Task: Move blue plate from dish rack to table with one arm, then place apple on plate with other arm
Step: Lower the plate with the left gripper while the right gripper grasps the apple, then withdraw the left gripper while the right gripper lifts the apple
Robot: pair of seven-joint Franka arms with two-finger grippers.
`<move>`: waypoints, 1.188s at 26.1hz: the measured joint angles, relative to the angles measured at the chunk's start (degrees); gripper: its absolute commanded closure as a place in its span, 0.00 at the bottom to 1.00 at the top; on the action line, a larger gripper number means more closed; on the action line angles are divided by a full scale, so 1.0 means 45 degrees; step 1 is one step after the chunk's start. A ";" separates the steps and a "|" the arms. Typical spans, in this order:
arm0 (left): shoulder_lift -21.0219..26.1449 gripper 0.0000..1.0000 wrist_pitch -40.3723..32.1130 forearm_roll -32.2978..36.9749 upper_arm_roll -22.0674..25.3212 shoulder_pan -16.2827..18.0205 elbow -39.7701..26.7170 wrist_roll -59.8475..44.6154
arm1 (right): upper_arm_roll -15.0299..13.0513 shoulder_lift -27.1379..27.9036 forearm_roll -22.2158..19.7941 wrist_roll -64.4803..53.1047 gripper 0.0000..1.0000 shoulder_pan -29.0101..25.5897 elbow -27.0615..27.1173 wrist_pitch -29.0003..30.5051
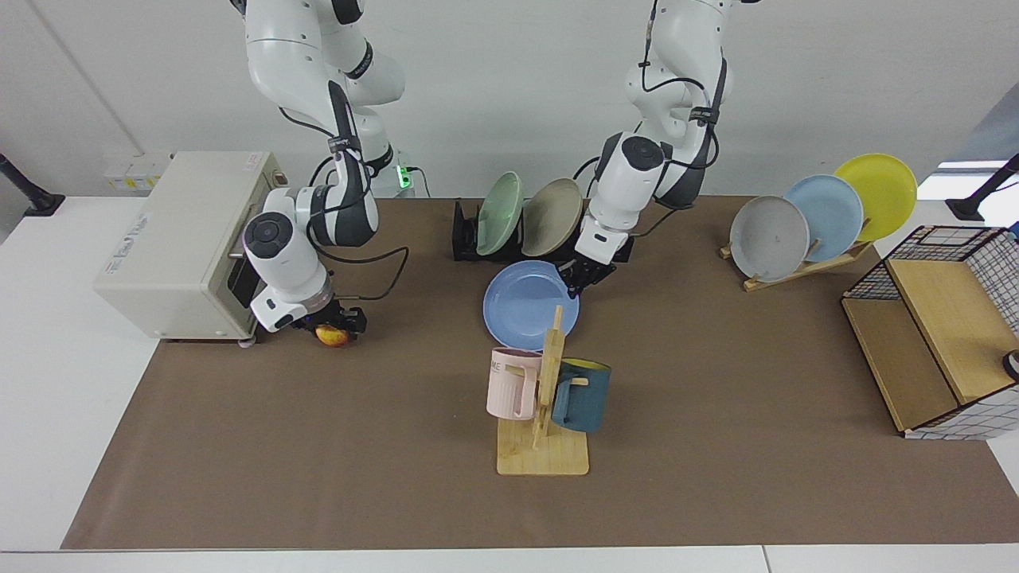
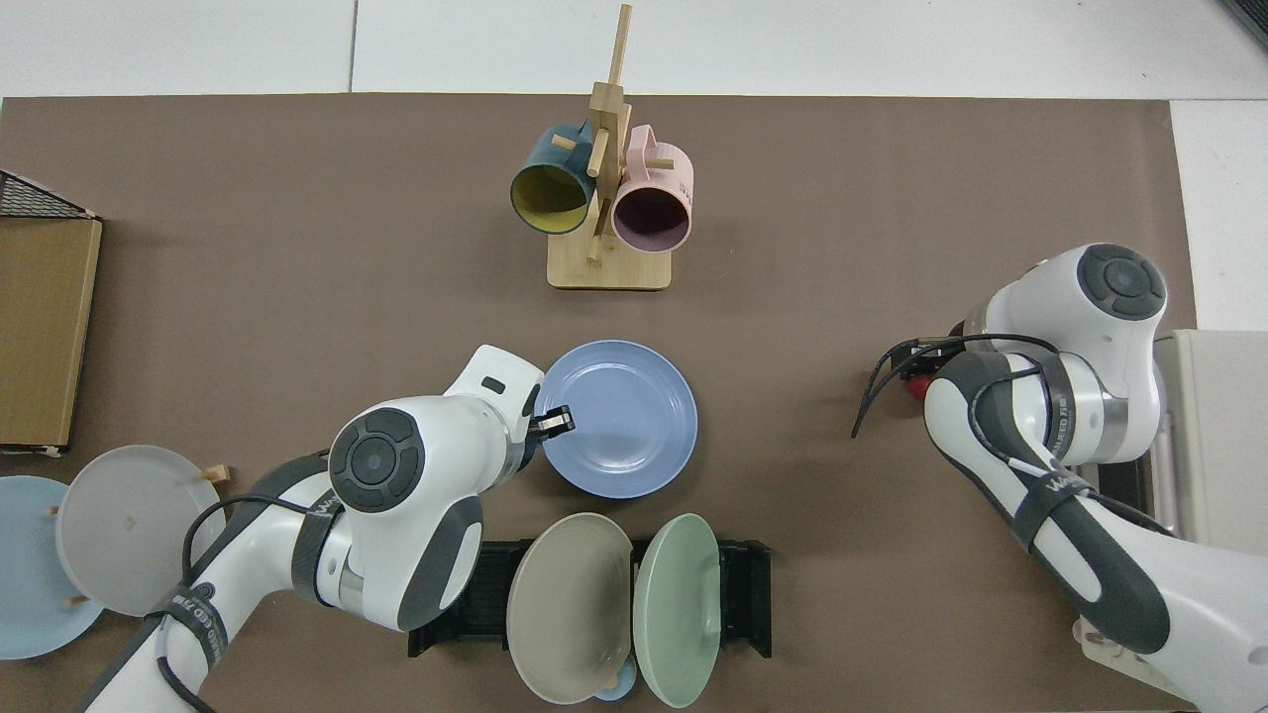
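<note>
The blue plate [image 1: 525,306] [image 2: 624,421] lies low over the brown mat of the table [image 1: 318,446], just in front of the black dish rack [image 1: 466,235] [image 2: 466,584]. My left gripper [image 1: 575,280] [image 2: 557,423] is shut on the plate's rim, on the side away from the apple. Near the white box sits the red and yellow apple [image 1: 334,337] [image 2: 913,384], resting on the mat. My right gripper [image 1: 333,325] is lowered over it, open, with a finger on each side. In the top view the right arm hides most of the apple.
A pale green plate [image 1: 500,213] and a beige plate [image 1: 552,216] stand in the rack. A wooden mug stand [image 1: 545,398] with two mugs is right in front of the blue plate. A wooden plate stand [image 1: 804,231], a wire-and-wood shelf [image 1: 931,334] and a white box [image 1: 175,247] line the sides.
</note>
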 measured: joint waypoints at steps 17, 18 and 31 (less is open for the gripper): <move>-0.0025 0.00 -0.1659 0.2367 0.0115 0.0016 0.0656 0.0265 | -0.0073 -0.0985 -0.0146 -0.0098 1.00 -0.0048 0.1726 -0.1939; -0.0047 0.00 -0.2298 0.2712 0.0168 0.0043 0.0989 0.0258 | -0.0083 -0.1057 -0.0161 -0.0122 1.00 -0.0074 0.1874 -0.2104; -0.1659 0.00 -0.7676 0.3461 0.1877 0.0690 0.4293 0.3371 | 0.0001 -0.1238 -0.0170 -0.0204 1.00 0.0036 0.2588 -0.2544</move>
